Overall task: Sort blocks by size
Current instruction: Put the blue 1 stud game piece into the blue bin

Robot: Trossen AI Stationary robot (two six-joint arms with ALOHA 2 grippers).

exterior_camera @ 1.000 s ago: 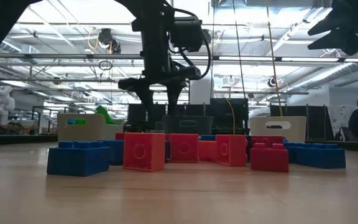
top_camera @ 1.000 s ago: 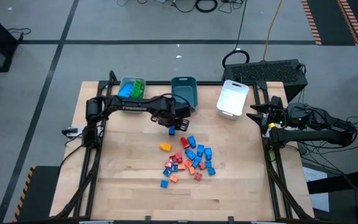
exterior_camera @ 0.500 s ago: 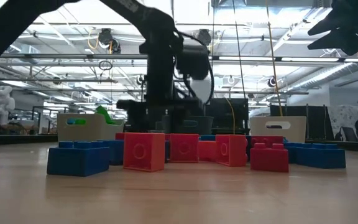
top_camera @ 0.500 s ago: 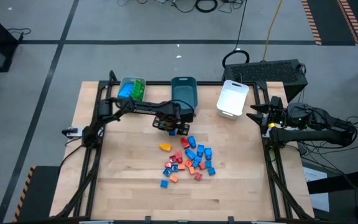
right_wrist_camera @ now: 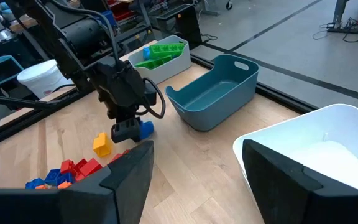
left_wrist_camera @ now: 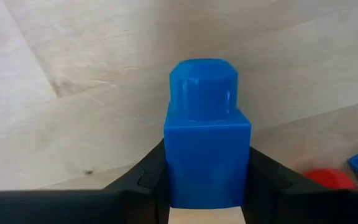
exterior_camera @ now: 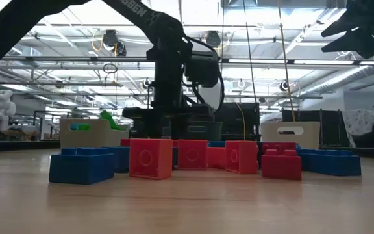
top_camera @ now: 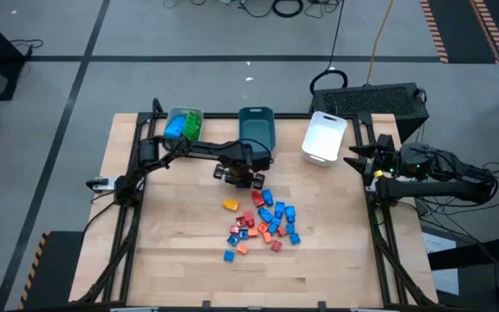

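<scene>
A: Big hall beyond, ceiling lights and pipework; pale wooden tabletop (top_camera: 171, 251) underneath. Left claw (top_camera: 242, 178) down low near table centre, clenched on a small blue single-stud plastic brick (left_wrist_camera: 207, 149). Fingers (left_wrist_camera: 148, 177) pressed against both flanks of it, bare wood directly ahead.

B: Confirmed from the right wrist view: same blue brick (right_wrist_camera: 145, 128) pinched at the tip, just off the board. Teal plastic tray (top_camera: 256, 130) just behind the claw, looks bare inside. Grey tray (top_camera: 184, 123) further off toward the arm's base, holding green and blue pieces. White tray (top_camera: 324, 138) well off to the far side, nothing seen in it.

A: Right claw (top_camera: 354, 159) parked at the table's edge, beside the white tray, fingers spread, nothing between them.

B: Progress?

A: Early to middling, as a guess. One tray stocked, two apparently not begun. Loose heap of small red, blue and orange studded bricks (top_camera: 262, 221) lying just in front of the left claw; single yellow-orange brick (top_camera: 230, 204) close beside, apart from the heap.

B: Low view agrees: row of red and blue bricks (exterior_camera: 150, 158) unsorted on the board. Most of the work left. Held brick likely bound for the teal tray, being nearest. Only a judgement.
</scene>
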